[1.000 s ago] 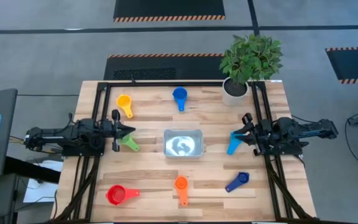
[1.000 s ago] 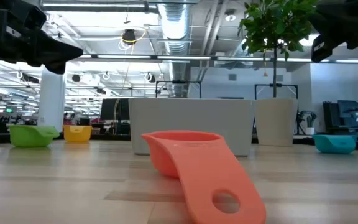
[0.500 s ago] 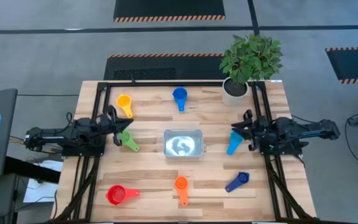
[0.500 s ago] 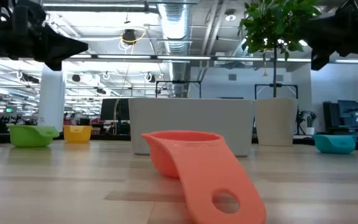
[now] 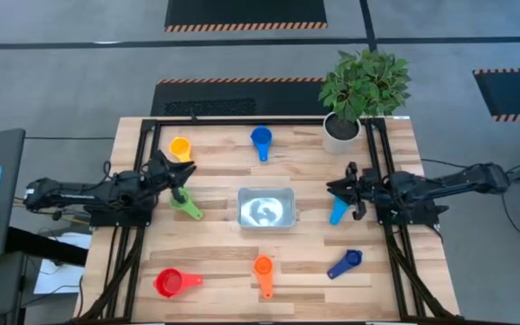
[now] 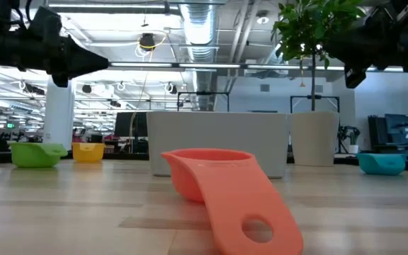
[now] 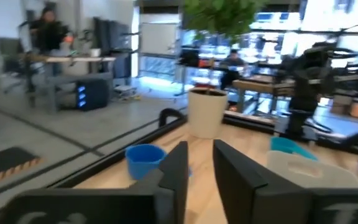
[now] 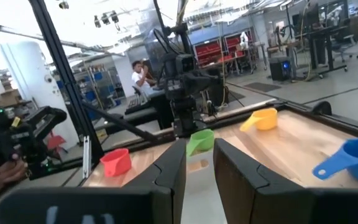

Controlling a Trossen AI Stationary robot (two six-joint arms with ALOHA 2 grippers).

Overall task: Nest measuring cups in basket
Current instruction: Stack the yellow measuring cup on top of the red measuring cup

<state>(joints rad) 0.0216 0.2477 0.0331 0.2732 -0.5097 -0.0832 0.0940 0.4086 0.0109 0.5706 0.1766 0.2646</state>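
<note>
Nesting progress: none of it was done yet, as far as the views showed; the basket sat in the middle of the table with no cup inside it, only its shiny floor showing.
Work left: all seven cups were to be gathered and stacked in the basket, so the whole job lay ahead.
Cup count: seven, one of each colour, all lying apart from one another on the wood.
Far-side cups: the yellow cup and the blue cup lay beyond the basket.
Flanking cups: the green cup lay on the basket's left, the light blue cup on its right, each near it but not touching.
Near-side cups: the red cup, the orange cup and the dark blue cup lay along the near edge.
Basket count: one.
Other item: one potted plant at the far right corner, no part of the task.
Left gripper: raised off the table just by the green cup, fingers a little apart with nothing between them.
Right gripper: raised just by the light blue cup, fingers a little apart, likewise empty.
Likely step: each arm looked to be lining up on a cup, yellow for the left, light blue for the right.
</note>
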